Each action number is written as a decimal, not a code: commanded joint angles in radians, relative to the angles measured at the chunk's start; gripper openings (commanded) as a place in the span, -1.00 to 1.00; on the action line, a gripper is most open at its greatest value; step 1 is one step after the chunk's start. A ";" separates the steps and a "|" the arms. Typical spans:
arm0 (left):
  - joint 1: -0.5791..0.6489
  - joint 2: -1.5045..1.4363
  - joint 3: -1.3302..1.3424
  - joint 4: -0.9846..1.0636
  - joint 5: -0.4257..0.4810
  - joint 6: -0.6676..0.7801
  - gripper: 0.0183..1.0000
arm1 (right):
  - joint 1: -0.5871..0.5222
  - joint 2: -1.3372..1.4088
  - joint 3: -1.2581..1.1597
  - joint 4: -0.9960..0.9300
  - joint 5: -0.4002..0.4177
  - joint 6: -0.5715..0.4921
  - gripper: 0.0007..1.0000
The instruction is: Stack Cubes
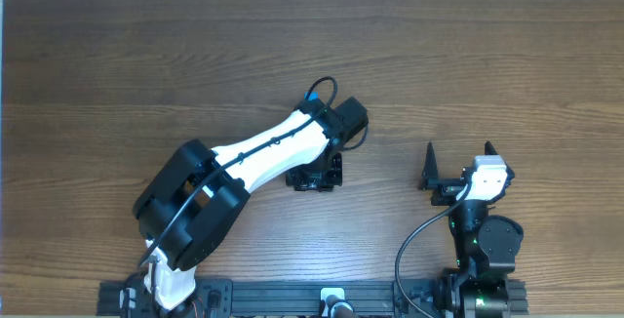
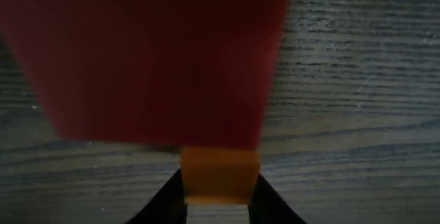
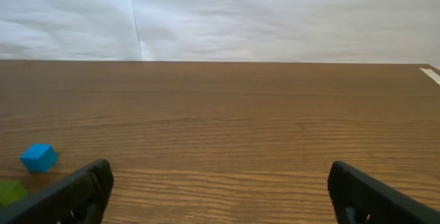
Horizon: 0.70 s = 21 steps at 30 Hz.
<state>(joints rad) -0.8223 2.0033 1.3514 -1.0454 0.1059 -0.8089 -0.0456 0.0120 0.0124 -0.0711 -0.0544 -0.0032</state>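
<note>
An orange cube [image 2: 220, 172] is held between the fingers of the left gripper [image 1: 317, 174], near the middle of the tabletop [image 1: 117, 55]. A red cube [image 2: 151, 59] is seen right against it; whether it sits above or beside the orange cube cannot be told. The right gripper [image 1: 458, 162] is spread wide, towards the right end of the arms' edge. A blue cube [image 3: 38, 157] and a green cube [image 3: 9, 192] are seen on the tabletop, near each other but apart.
</note>
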 commanded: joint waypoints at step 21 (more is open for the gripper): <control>0.019 -0.199 0.087 -0.134 -0.057 -0.006 -0.96 | -0.006 -0.006 -0.007 0.000 -0.005 -0.002 0.98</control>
<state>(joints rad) -0.8207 1.8328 1.3643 -1.1442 0.0853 -0.8120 -0.0456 0.0120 0.0124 -0.0711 -0.0544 -0.0036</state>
